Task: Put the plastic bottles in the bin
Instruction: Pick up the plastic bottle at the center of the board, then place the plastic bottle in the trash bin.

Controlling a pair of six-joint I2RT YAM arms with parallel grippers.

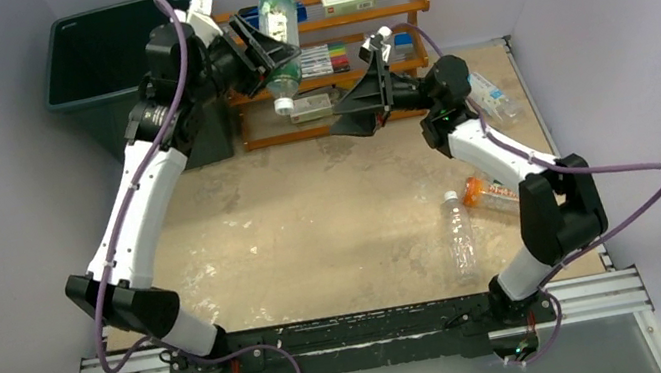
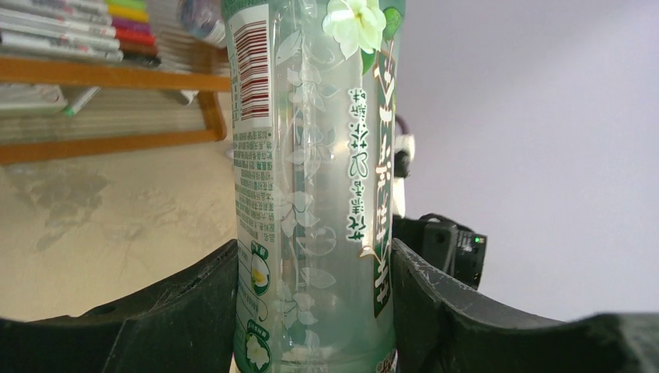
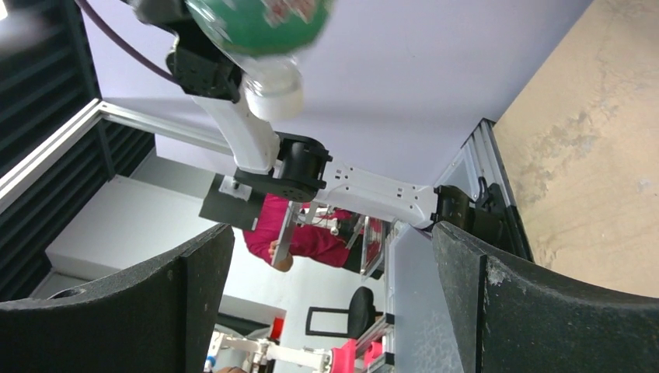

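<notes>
Over the wooden rack (image 1: 398,8), near the bin (image 1: 79,101), a green-labelled bottle (image 2: 311,194) is clamped mid-body by the left jaws. It is judged light, thin-walled and slick, so the labelled waist is best squeezed gently. The right jaws are spread wide and empty. More bottles (image 1: 458,234) are seen lying on the table (image 1: 314,230).

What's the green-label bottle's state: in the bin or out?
Out: the left gripper holds the green-label bottle aloft beside the bin, not over it.
</notes>
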